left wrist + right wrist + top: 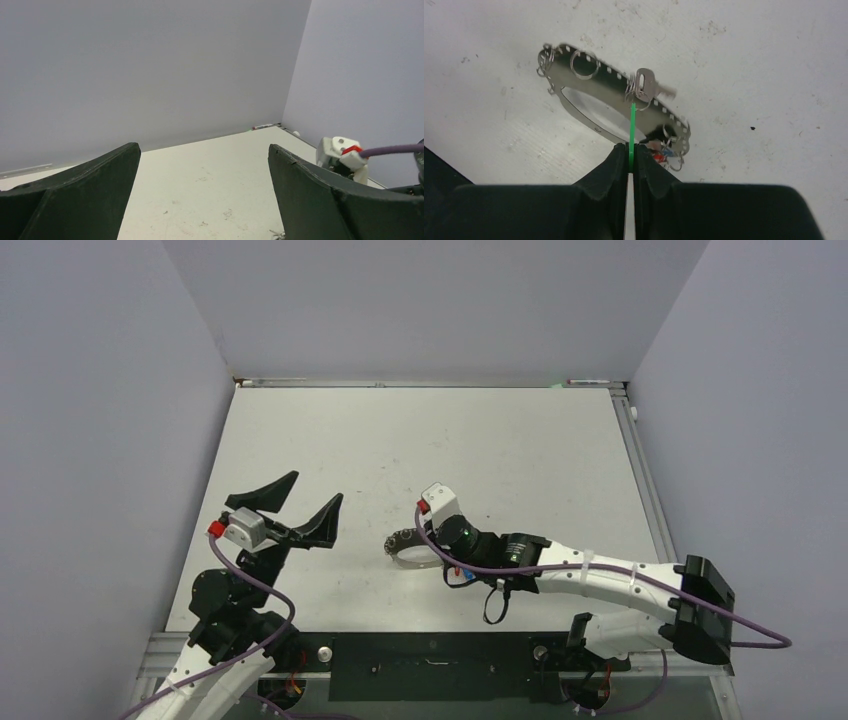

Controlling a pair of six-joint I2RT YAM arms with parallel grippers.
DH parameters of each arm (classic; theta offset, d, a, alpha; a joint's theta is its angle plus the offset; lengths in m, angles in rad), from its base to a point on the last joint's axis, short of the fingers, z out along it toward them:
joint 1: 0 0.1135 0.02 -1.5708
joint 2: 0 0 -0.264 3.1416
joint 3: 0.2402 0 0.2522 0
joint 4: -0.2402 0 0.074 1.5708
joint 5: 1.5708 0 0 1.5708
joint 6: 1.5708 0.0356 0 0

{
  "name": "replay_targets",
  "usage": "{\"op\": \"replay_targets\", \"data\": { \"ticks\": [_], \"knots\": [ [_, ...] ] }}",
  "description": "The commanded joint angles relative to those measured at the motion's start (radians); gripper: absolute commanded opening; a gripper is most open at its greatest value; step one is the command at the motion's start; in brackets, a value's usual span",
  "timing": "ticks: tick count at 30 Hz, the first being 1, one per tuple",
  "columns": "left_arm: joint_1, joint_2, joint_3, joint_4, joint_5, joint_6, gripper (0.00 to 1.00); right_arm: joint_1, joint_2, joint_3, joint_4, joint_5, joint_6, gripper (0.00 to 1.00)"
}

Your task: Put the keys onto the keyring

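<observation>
Keyring [611, 75] lies slanting upper-left to lower-right — right fingers [614, 170] pinch green key [631, 125], left fingers [85, 195] wide.

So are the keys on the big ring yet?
Looks done: the small red and blue key heads sit against the big silver metal keyring, though I can't tell if they're threaded. In hand: the right gripper is shut on the thin green-headed key, its green end at the ring. Probably left: hooking it on. The left gripper is open and empty.
</observation>
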Motion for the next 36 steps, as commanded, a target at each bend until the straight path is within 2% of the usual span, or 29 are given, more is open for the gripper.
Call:
{"op": "replay_targets", "data": {
  "ticks": [1,14,23,36],
  "knots": [
    [0.004,0.001,0.043,-0.012,-0.023,0.017,0.99,0.007,0.077,0.009,0.063,0.041,0.009,0.05],
    [0.004,0.015,0.045,-0.015,-0.022,0.015,0.98,-0.044,0.214,0.052,0.159,0.064,-0.145,0.05],
    [0.004,0.022,0.047,-0.019,-0.023,0.014,0.98,-0.157,0.305,0.072,0.229,-0.035,-0.212,0.05],
    [0.004,0.03,0.05,-0.027,-0.029,0.022,0.98,-0.272,0.555,0.202,0.191,-0.134,-0.294,0.06]
  ]
}}
